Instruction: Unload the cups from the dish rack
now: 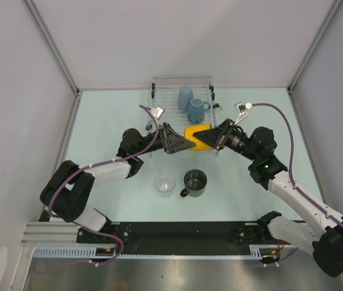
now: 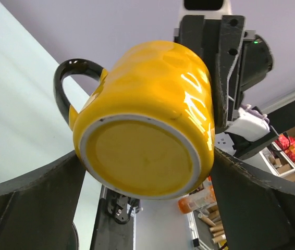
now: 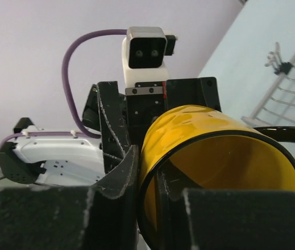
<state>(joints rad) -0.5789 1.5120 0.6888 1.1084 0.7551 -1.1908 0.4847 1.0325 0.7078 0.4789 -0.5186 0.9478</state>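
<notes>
Right fingers: the right gripper [image 1: 214, 138] is clenched on the rim of the yellow mug [image 1: 199, 136], one finger [image 3: 231, 221] inside the mouth and the other outside the wall.
Left fingers: the left gripper [image 1: 185, 144] has its dark fingers [image 2: 30, 208] spread either side of the mug's base; I cannot tell whether they bear on it.
Mug's lie: on its side in the air, long axis running from arm to arm. Its base faces the left wrist, its mouth faces the right, and its black handle [image 2: 66, 86] sticks out towards the rack side.
Nearer arm: both are at the mug; it hangs between them, just in front of the dish rack [image 1: 162, 91].
Judgement: this looks like a handover, and it turns on the right fingers keeping hold of the rim as the left lets go.
Still racked: blue handled mug [image 1: 197, 110] and pale blue handleless cup [image 1: 185, 96].
Already down: clear glass tumbler [image 1: 165, 183] and dark grey mug [image 1: 194, 180], near each other on the pale table [image 1: 111, 115].
Room: plain white walls [image 1: 177, 36] close around the table.
</notes>
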